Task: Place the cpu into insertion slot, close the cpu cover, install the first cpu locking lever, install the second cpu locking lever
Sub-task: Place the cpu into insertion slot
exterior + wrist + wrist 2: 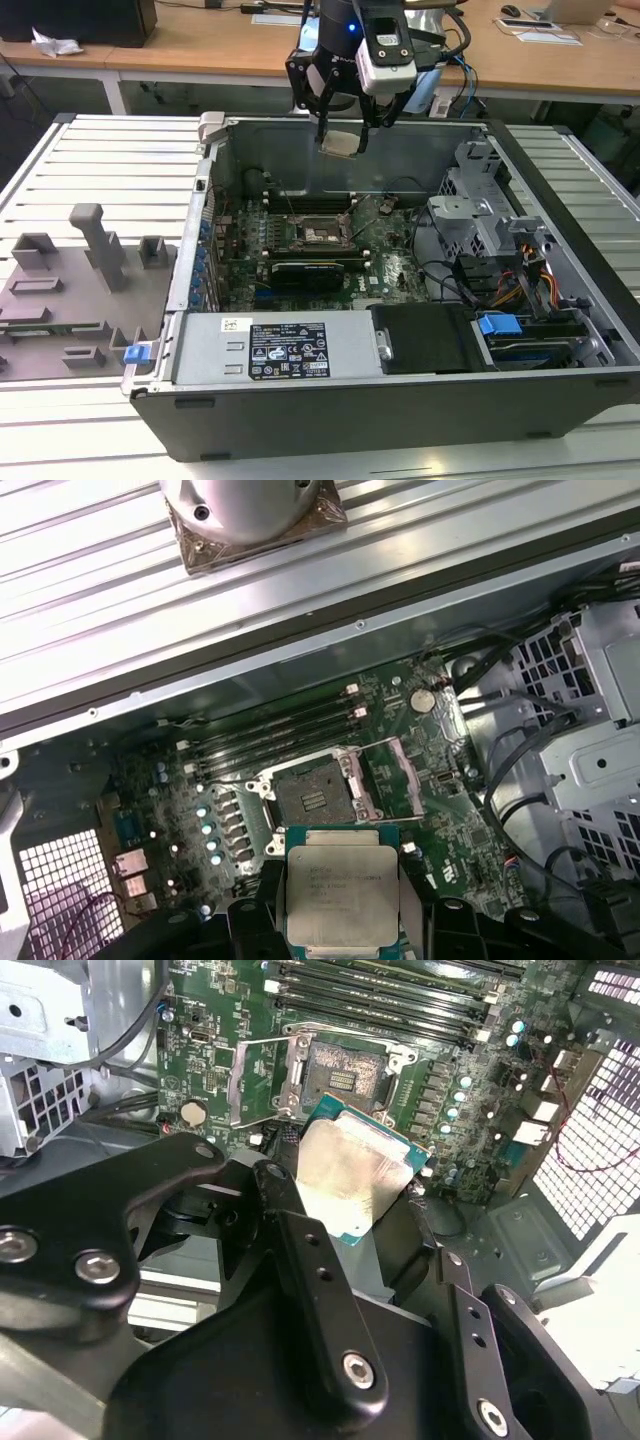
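The computer case (400,410) is lying open on the table (100,150), with a fixture tray (60,300) sitting at the exterior view's left of it. Inside, the insertion slot (318,235) is sitting mid-board, with memory slots (318,208) lying just behind it and an expansion card (305,272) before it. The cpu cover (393,777) is standing open on the slot's side toward the drive cage (480,215). The gripper (341,140) is holding the cpu (339,144) above the board, apart from the slot.

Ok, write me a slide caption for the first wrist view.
Gripper holds the cpu clear of the empty insertion slot, with the cpu cover flipped open alongside.
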### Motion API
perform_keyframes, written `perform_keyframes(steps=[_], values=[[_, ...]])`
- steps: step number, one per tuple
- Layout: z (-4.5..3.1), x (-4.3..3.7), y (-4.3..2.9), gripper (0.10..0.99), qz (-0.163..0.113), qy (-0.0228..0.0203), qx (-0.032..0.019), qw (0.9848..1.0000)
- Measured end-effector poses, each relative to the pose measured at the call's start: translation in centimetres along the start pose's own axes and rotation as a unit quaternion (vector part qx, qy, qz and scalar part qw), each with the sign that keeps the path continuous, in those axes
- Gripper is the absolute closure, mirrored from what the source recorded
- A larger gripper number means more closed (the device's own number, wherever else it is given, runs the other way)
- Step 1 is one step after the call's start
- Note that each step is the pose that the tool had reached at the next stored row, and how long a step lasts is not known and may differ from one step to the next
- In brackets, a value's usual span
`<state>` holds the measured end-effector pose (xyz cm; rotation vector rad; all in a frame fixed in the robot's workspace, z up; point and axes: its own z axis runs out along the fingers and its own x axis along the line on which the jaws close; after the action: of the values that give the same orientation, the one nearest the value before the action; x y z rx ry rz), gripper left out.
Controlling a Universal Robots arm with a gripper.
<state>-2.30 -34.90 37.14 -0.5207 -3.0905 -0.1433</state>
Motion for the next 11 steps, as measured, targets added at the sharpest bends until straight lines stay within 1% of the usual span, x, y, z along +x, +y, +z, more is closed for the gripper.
perform_keyframes(steps=[11], values=[[0.07, 0.0, 0.0, 0.545, 0.022, -0.002, -0.0004, 0.9998]])
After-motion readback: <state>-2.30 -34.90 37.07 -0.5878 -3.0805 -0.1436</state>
